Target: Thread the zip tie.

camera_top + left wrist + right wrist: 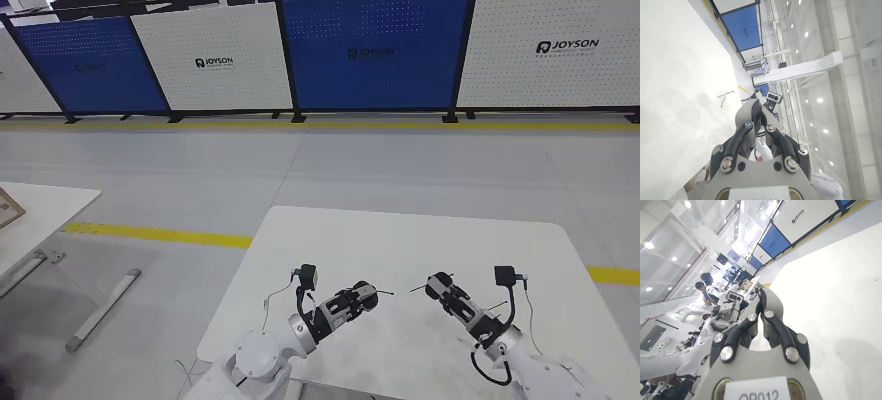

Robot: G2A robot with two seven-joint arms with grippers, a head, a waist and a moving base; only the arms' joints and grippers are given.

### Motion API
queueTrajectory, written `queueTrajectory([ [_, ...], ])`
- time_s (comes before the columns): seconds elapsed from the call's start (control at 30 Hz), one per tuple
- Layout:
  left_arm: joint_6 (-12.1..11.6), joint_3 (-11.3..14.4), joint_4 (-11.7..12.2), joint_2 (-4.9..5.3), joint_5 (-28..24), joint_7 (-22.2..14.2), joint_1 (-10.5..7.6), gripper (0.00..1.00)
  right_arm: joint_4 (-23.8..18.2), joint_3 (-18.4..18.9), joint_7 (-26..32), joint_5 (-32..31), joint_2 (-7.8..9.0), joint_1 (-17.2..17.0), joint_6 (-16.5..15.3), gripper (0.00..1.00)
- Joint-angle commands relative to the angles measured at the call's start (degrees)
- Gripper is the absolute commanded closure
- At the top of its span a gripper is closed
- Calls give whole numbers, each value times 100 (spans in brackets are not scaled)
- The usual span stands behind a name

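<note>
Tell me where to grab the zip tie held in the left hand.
Grip the zip tie by the end sticking out of the left hand, pinching across its width. It looks thin.

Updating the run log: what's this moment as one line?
left hand: shut, over table | right hand: shut, over table | zip tie: in left hand, above table
</note>
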Motion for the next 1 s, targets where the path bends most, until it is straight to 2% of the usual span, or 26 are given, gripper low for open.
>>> queueTrajectory([
  [0.0,1,2,-7,0,18,12,-7,100,0,0,-1,0,0,0,0,100],
  [0.07,70,52,-123,0,288,89,-62,100,0,0,-1,0,0,0,0,100],
  [0.13,320,155,-326,7,729,130,-105,100,0,0,-1,0,0,0,0,100],
  [0.23,860,294,-571,25,1364,70,-203,100,0,0,-1,0,0,0,0,100],
  [0.33,1400,339,-736,45,1618,-133,-287,100,0,0,-1,0,0,0,0,100],
  [0.37,1464,329,-766,47,1589,-155,-297,100,0,0,-1,0,0,0,0,100],
  [0.7,1464,329,-766,47,1589,-155,-297,100,0,0,-1,0,0,0,0,100],
  [0.8,1369,248,-666,24,1492,240,-346,100,0,0,-1,0,0,0,0,100],
  [0.97,1398,237,-549,12,1462,367,-423,100,0,0,-1,0,0,0,0,100],
])
